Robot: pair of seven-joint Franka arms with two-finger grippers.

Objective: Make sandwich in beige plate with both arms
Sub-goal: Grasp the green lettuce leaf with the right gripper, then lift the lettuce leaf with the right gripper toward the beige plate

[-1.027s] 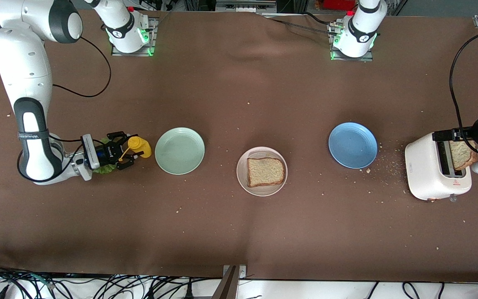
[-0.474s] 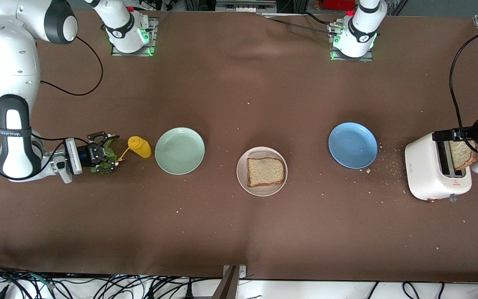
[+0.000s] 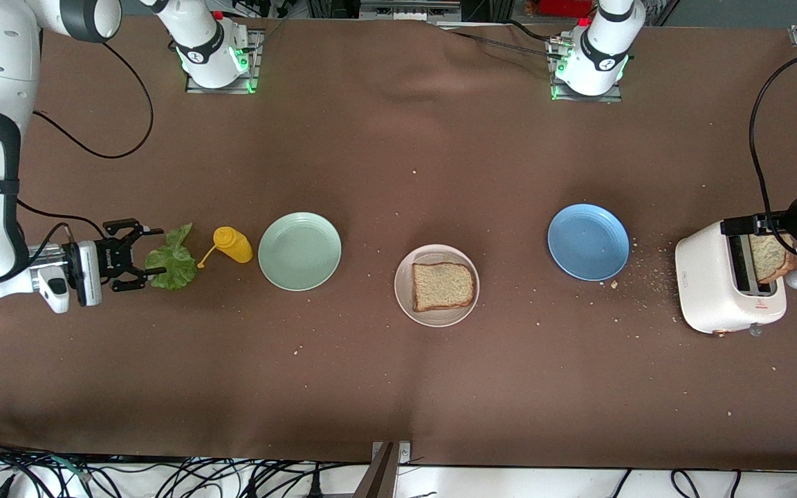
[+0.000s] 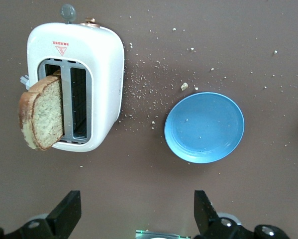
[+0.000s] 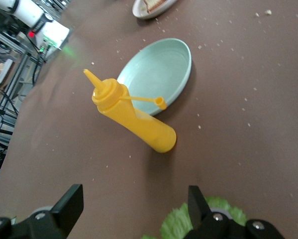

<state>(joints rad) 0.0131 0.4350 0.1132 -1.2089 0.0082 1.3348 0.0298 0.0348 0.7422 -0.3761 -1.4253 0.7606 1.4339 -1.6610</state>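
- Beige plate (image 3: 436,285): rests on the brown surface (image 3: 398,387) near its middle, between the mint-green plate (image 3: 299,250) and the blue plate (image 3: 588,241), and nearer to the front camera than both
- Bread slice (image 3: 443,286): one speckled brown slice lies flat in the beige plate
- Second bread slice (image 4: 42,113): stands tilted out of a slot of the white toaster (image 3: 728,286), at the left arm's end of the surface
- Lettuce leaf (image 3: 173,258): lies on the surface at the right arm's end, beside the yellow squeeze bottle (image 3: 232,245)
- Yellow squeeze bottle: stands upright between the lettuce leaf and the mint-green plate, cap open on its strap
- Right end effector (image 3: 137,256): low over the surface just beside the lettuce leaf, fingers spread, gripping nothing
- Left end effector (image 4: 136,211): above the toaster, fingers spread wide, gripping nothing
- Crumbs (image 3: 651,273): scattered between the blue plate and the toaster
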